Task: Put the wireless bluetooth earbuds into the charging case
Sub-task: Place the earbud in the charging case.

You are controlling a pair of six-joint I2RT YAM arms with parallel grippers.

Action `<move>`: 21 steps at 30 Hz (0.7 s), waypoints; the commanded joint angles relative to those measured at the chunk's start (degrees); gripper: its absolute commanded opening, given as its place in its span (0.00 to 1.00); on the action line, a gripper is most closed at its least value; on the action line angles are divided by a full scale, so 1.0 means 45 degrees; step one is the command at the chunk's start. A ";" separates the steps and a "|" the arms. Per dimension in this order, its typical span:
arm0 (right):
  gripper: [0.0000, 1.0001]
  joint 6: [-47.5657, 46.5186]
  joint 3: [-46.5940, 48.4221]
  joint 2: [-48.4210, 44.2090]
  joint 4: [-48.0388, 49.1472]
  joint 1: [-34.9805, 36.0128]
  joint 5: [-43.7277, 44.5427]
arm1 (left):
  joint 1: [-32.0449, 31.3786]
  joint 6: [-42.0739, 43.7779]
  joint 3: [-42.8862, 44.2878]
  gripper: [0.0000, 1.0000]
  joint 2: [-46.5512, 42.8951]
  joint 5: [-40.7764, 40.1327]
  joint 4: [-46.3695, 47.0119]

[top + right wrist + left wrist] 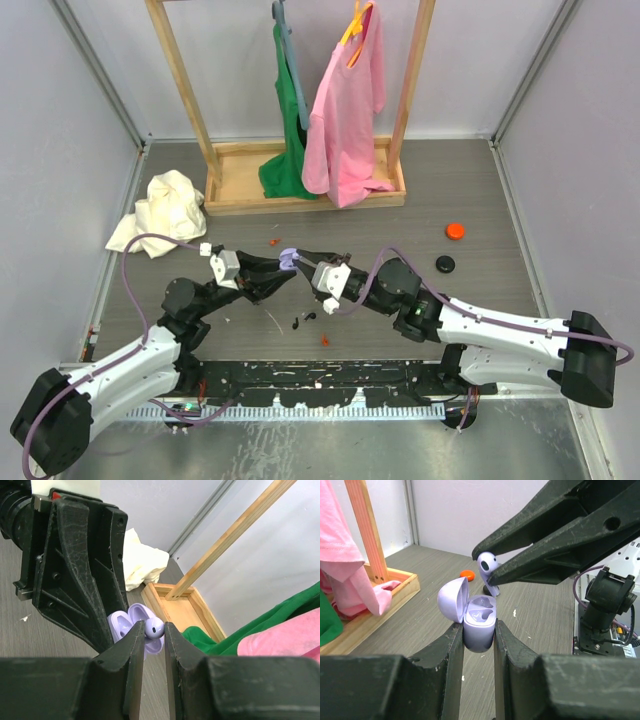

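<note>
Left tool (283, 270) is clenched on the lower body of the lavender charging case (480, 614), holding it above the table (480, 200) near the middle. The lid is tipped open to the left and both wells look bare. Right tool (154, 632) grasps one lavender earbud (487, 562) by its sides, just above and slightly behind the open wells, not yet touching.

Risks, as I judge them:
- The stem may meet the well's edge instead of dropping in. The earbud sits at a tilt between the fingers, so it may need turning first.
- It could go to the wrong well (I cannot tell left bud from right here).
- A downward push could slide the smooth case through its narrow pinch.
- If let go too early, the earbud would fall to the table.
- The right tool's thick fingers crowd the open lid and the left tool's tips, so a knock is likely on the way down.

Around:
- The wooden rack (300, 190) with a pink shirt (345, 120) and a green garment (290, 150) stands well behind.
- A white cloth (165, 210) lies far left.
- An orange cap (455, 231) and a black cap (445, 264) lie off to the right.
- Small dark scraps (305, 320) lie on the table below.

None of these blocks the path. I cannot pick out a second earbud.
</note>
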 commanded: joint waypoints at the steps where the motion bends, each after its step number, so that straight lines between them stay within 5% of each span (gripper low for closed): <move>1: 0.15 -0.0330 -0.0099 0.0024 0.1185 0.0107 -0.0070 | -0.0029 -0.0352 0.0571 0.00 -0.0279 -0.0026 0.1050; 21: 0.16 -0.0432 -0.0377 0.0075 0.1654 0.0300 -0.0295 | -0.0030 -0.1048 0.0708 0.00 -0.0399 -0.0024 0.1211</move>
